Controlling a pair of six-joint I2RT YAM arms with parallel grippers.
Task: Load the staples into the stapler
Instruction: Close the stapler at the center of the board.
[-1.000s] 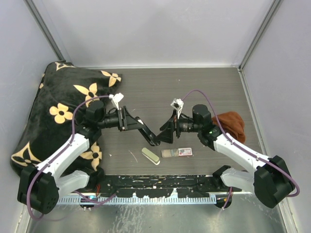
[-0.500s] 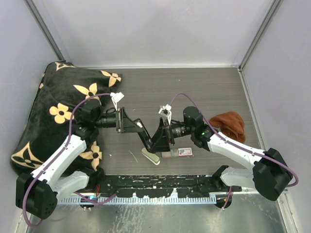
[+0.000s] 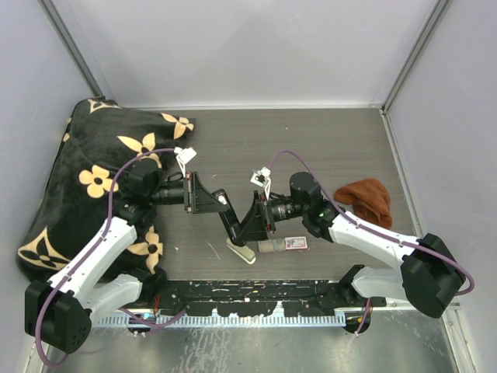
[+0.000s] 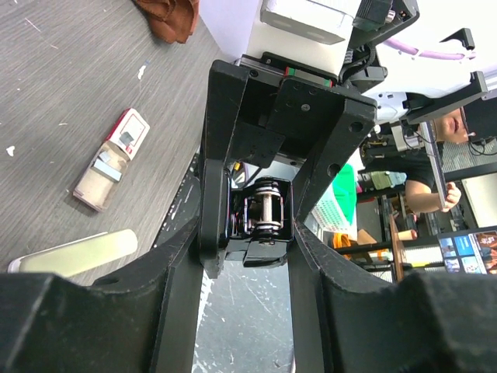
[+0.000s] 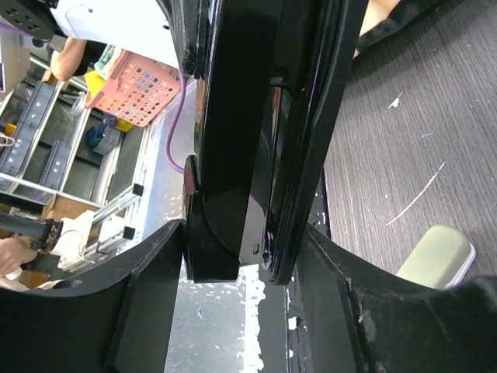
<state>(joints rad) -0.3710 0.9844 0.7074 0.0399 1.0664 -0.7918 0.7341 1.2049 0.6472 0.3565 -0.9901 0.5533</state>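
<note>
Left hand [image 3: 217, 204] and right hand [image 3: 251, 221] both clamp the black stapler [image 3: 231, 225] above the surface [image 3: 311, 148]; staples [image 3: 269, 246] lie on it.

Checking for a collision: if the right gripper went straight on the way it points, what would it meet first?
The right gripper would meet the stapler, which sits between its jaws, held by the left gripper; depth beyond is unclear.

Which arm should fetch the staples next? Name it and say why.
Right, probably. The left fingers clamp the stapler, so that arm is busy; the right fingers straddle it too, but the staples lie on the table just beside them.
</note>
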